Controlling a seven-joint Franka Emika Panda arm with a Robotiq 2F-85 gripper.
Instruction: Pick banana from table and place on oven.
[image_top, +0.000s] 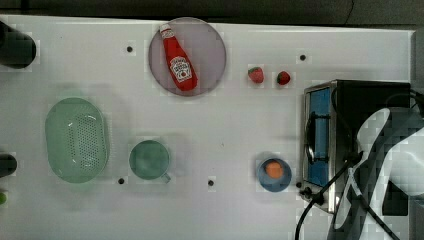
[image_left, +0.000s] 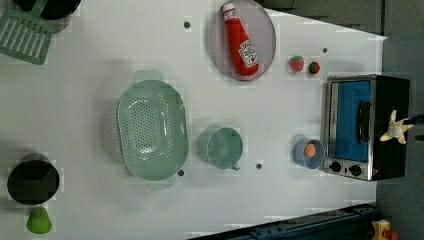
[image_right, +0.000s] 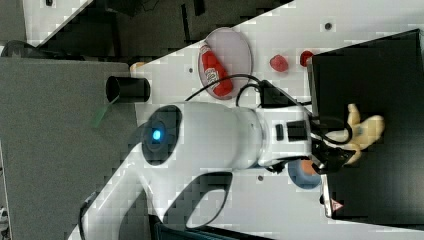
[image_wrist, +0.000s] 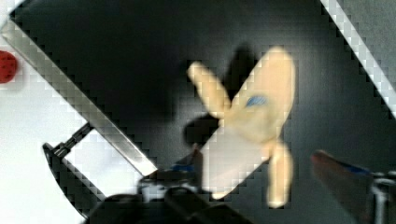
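The banana (image_right: 364, 129), a pale peeled toy with spread peel strips, lies on the oven's black top (image_right: 370, 75). In the wrist view the banana (image_wrist: 261, 107) rests between my gripper's (image_wrist: 257, 158) fingers, which stand apart: one fingertip (image_wrist: 191, 161) is at its white end, the other (image_wrist: 331, 170) is clear of it. The gripper is open. The left view has the banana (image_left: 396, 129) near the far edge of the oven (image_left: 390, 95). In the top view my arm covers part of the oven (image_top: 370, 100), which stands on the white table (image_top: 225, 125).
A blue bowl (image_top: 274, 174) holding an orange ball sits just in front of the oven door. Two strawberries (image_top: 256, 75) lie beside a plate with a ketchup bottle (image_top: 179, 60). A green colander (image_top: 76, 139) and a green cup (image_top: 149, 160) stand further off.
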